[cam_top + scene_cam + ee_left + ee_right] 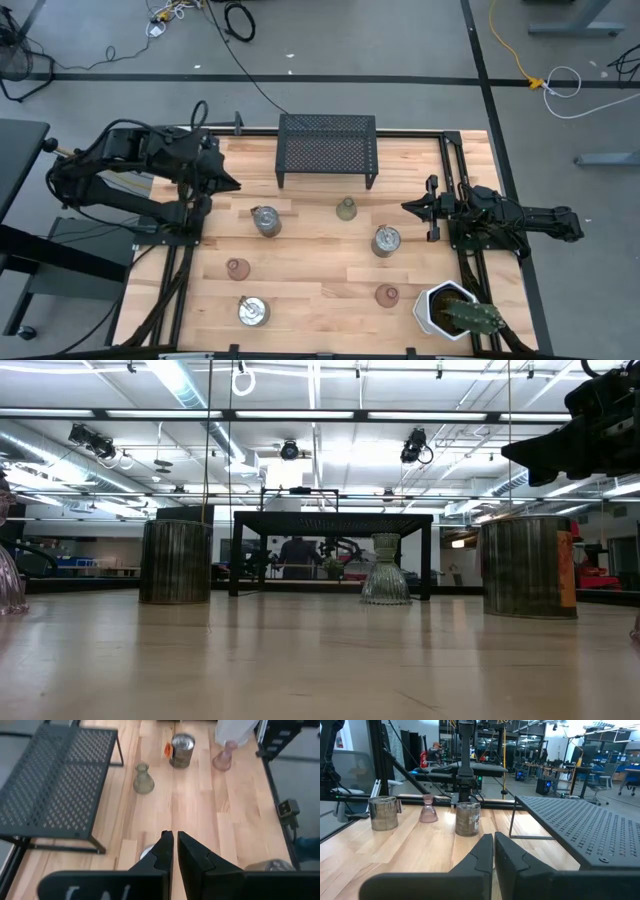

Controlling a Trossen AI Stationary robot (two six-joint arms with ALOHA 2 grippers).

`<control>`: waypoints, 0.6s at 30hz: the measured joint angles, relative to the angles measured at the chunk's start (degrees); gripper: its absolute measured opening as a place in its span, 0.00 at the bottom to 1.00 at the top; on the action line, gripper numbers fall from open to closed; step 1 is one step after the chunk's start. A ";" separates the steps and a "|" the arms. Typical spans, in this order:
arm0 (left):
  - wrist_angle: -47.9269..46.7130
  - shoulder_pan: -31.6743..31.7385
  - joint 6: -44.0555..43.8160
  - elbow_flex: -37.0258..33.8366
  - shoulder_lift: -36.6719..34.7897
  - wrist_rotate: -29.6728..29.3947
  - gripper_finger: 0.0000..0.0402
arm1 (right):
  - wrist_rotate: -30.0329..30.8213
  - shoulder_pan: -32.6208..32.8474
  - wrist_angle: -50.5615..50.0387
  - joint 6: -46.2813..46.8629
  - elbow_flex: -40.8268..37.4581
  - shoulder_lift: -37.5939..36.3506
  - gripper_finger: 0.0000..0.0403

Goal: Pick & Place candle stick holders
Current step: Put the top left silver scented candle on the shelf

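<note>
Your three small round candle stick holders (266, 221) and three metal cans stood scattered across the pale wooden table (320, 265). The left gripper (232, 184), near its left edge, was closed and empty; the right gripper (408, 207), near its right edge, likewise.

Your left arm, dark and six-jointed, sits folded at the left of the high view, reaching toward the centre, with the left gripper (228, 184) at its tip. In its wrist view the two dark fingers (164, 851) stand nearly together, holding nothing. Your right arm lies stretched out at the right, pointing left, its right gripper (408, 207) closed and empty.
</note>
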 joint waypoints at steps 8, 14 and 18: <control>-0.09 -0.03 -2.76 -6.77 -0.39 0.32 0.08 | 0.00 0.00 0.00 -0.01 -0.01 0.01 0.05; 0.75 -0.03 -4.84 -11.89 -0.61 3.57 0.08 | -0.01 -0.02 0.00 0.00 0.00 0.01 0.05; 1.15 -0.07 -5.14 -14.17 -0.64 5.10 0.08 | 0.00 -0.02 0.00 -0.01 -0.01 0.01 0.05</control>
